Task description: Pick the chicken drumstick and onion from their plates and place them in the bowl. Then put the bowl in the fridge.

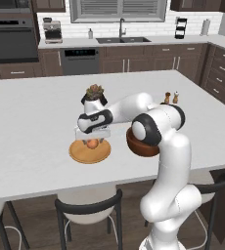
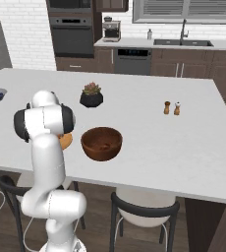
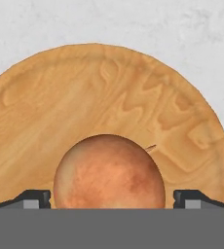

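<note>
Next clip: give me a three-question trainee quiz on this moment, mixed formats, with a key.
1. True or false: the pincer is shut on the onion.
2. The onion sits on: A) the wooden plate; B) the bowl; C) the bare counter.
3. Fill in: the black pot beside the bowl holds a ____.

Key: 1 false, the jaws stand open on either side of it. 2 A. 3 succulent.

White island counter point(image 1: 31, 112) with wooden plate point(image 1: 80, 152), bowl point(image 2: 101, 143), succulent pot point(image 2: 91, 98), shakers point(image 2: 172, 108).
</note>
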Tool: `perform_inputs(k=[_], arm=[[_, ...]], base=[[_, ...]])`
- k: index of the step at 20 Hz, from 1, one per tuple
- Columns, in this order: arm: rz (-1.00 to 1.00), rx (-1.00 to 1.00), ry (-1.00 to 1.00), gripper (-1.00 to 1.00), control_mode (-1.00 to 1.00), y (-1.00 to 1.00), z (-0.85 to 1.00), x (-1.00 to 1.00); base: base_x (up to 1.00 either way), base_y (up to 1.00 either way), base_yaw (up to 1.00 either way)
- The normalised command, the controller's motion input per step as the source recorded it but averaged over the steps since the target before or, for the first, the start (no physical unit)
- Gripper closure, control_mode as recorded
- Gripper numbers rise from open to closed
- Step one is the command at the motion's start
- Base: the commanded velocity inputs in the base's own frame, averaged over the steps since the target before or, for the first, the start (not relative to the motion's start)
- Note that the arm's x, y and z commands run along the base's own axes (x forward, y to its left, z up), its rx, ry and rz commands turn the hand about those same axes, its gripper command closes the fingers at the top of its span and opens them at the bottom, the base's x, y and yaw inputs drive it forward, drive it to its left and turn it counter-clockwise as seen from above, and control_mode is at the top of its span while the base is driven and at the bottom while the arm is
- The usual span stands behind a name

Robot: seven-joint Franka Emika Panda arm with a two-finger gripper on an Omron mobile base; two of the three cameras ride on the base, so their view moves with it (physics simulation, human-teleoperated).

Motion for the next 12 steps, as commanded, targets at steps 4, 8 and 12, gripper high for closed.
perform_inputs(k=[4,8,12], arm=[[0.0,0.0,0.0,1.0,-1.0,0.01,-0.08,0.0],[0.0,0.0,0.0,1.0,-1.0,0.0,0.0,0.0],[0.0,0.0,0.0,1.0,-1.0,0.0,0.02,0.0]], base=[[0.0,0.0,0.0],[0.0,0.0,0.0],[0.0,0.0,0.0]])
